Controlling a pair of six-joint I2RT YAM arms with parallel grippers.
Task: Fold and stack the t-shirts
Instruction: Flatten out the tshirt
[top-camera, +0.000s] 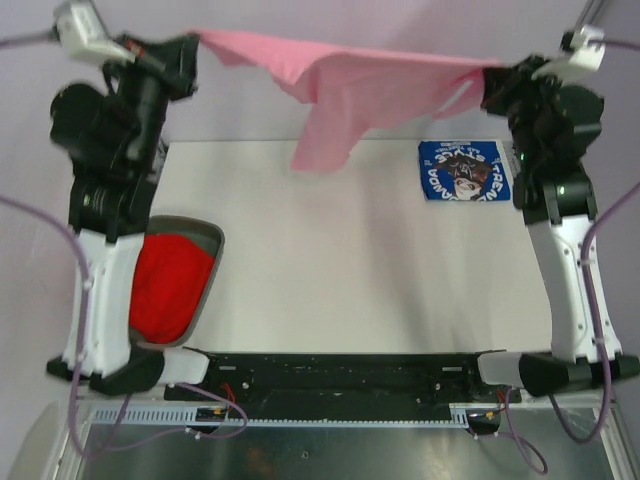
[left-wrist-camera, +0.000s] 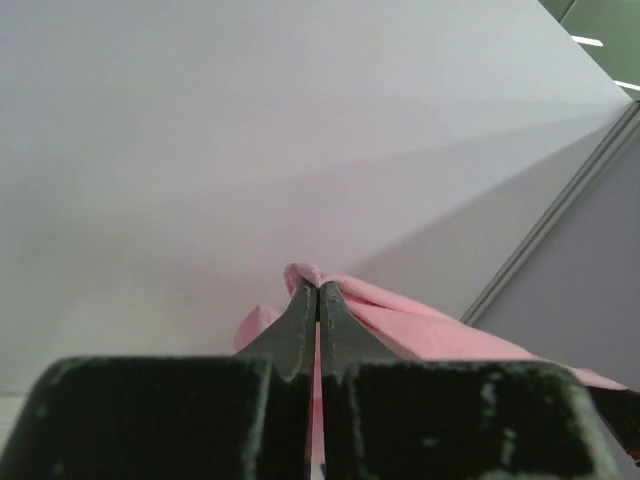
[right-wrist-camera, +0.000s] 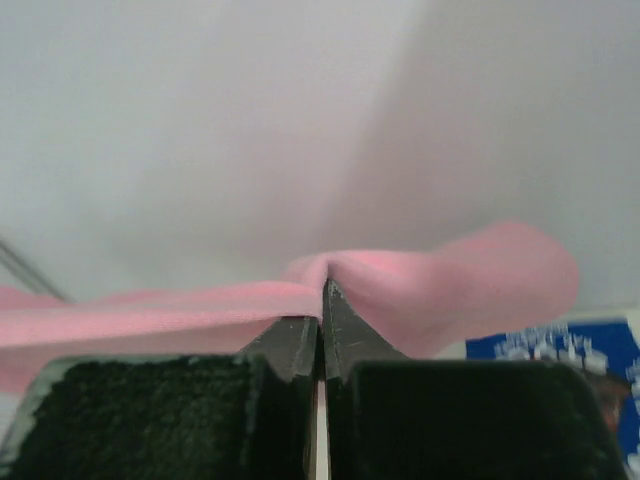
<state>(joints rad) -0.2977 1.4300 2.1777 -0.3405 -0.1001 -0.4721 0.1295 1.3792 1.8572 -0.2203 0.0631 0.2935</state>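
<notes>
Holding the pink shirt (top-camera: 340, 80) aloft, left gripper (left-wrist-camera: 318, 292) and right gripper (right-wrist-camera: 323, 288) each clamp an edge; blue shirt (top-camera: 465, 170) folded on table (top-camera: 350, 260), red shirt (top-camera: 165, 280) in bin (top-camera: 208, 270).

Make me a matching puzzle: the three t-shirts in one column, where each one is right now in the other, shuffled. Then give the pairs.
Column one:
1. pink t-shirt
2. blue t-shirt
3. red t-shirt

Column two:
A. inside the grey bin
B. stretched in the air between the left hand and the right hand
C. lying on the table, far right

Pairs: 1-B, 2-C, 3-A.
</notes>
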